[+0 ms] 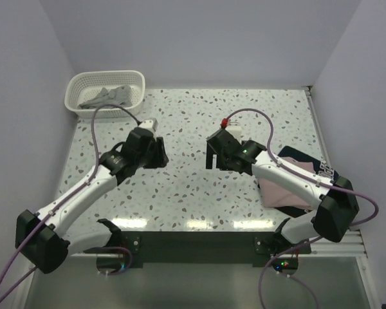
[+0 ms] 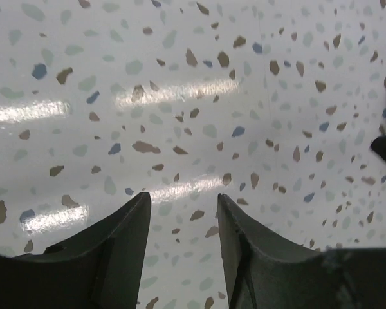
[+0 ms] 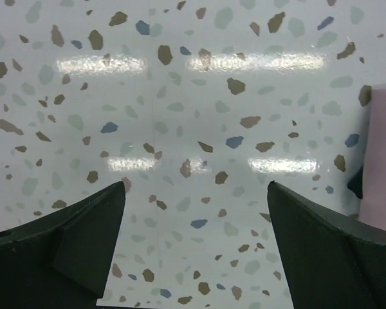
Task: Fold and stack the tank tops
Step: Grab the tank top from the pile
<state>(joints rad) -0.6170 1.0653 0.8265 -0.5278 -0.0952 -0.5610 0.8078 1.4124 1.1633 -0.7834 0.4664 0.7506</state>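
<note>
I have both arms hovering over the white speckled surface point(image 1: 193, 116), with nothing held in either. The left pincer point(image 1: 161, 154) has its two dark fingers a narrow gap apart, and its wrist camera shows only bare speckle between them. The right pincer point(image 1: 210, 154) stands spread wide and faces the left one across an open stretch. The dusty pink folded tank top point(image 1: 278, 193) lies off to the right of the right pincer, partly under that arm; its edge also shows at the right border of the right wrist view. Just beyond the pink one is the navy tank top point(image 1: 297, 156), but I cannot tell whether they overlap. The crumpled grey tank top point(image 1: 106, 96) sits inside the white plastic lattice basket point(image 1: 74, 87), well apart from the left pincer, beyond it and to its left.
</note>
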